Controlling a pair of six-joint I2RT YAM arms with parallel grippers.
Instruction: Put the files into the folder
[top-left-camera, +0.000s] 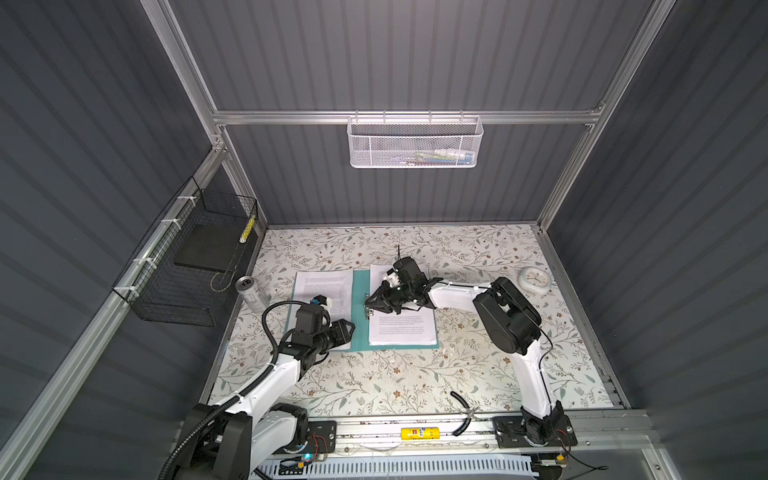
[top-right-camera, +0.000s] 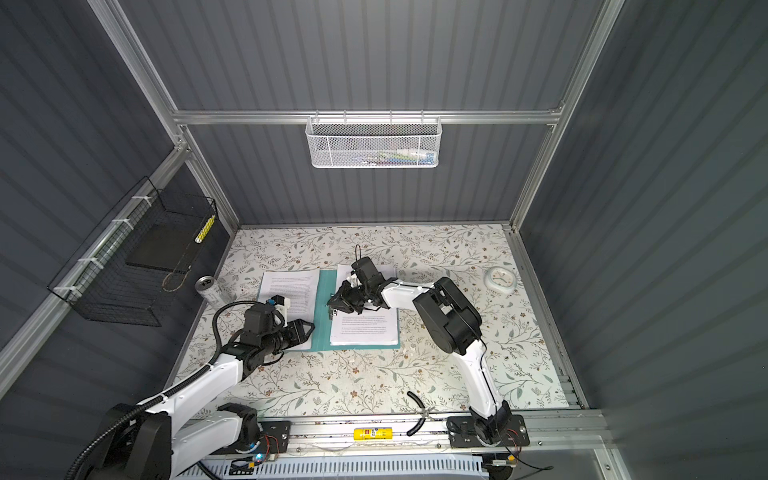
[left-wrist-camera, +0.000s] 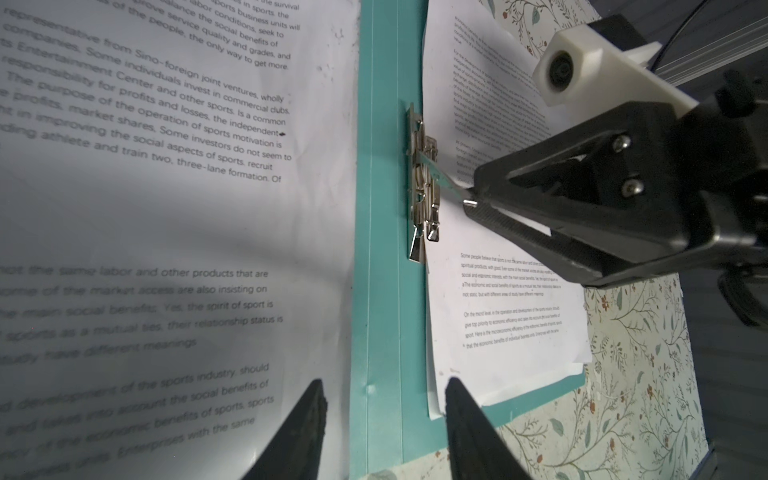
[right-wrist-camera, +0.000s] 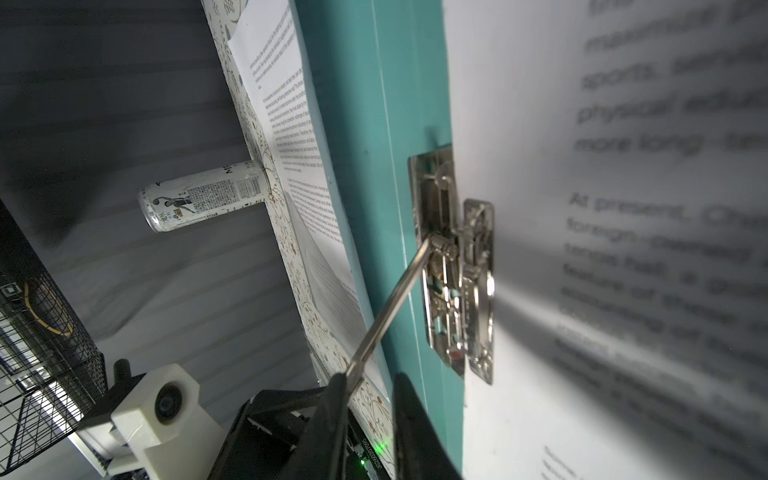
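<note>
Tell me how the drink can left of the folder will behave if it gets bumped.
The can stands upright, tall and slim, so it would likely tip easily. Being round, it would probably roll once down, and it sits near the table edge. Its weight cannot be told.

We see the floral surface (top-left-camera: 374, 386) lit brightly and evenly from above in both top views, while the grey walls (top-left-camera: 83, 124) are dim and splay outward toward the corners. The right arm (top-left-camera: 507, 316) throws a soft shadow on the surface. In the left wrist view a broad shadow crosses the files (left-wrist-camera: 145, 208) and their lower lines blur. In the right wrist view the near print is out of focus and the metal clip (right-wrist-camera: 457, 270) glints.
</note>
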